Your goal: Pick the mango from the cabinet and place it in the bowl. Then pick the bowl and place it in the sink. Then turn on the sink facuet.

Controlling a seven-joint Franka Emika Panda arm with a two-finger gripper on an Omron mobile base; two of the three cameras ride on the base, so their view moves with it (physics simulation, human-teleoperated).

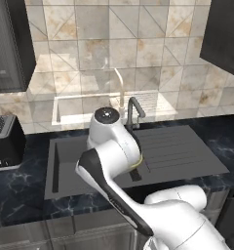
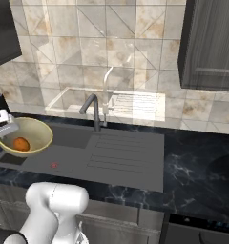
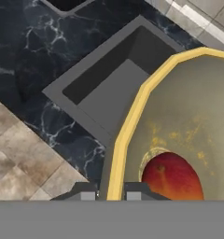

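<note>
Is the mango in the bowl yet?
Yes. The mango lies on the bottom of the bowl, which the tool grips by its rim above the sink.

The big white robot arm (image 1: 119,161) comes up from about 5 o'clock and bends over the middle of the dark grey sink (image 1: 187,151). A thin dark tap (image 1: 132,113) stands just behind the arm at 12 o'clock, and a bit of yellow bowl rim (image 1: 137,163) peeks out beside the arm. A toaster (image 1: 6,141) sits on the black counter (image 1: 16,195) at 9 o'clock, with dark cabinets (image 1: 9,44) up at 10 and 2 o'clock.
</note>
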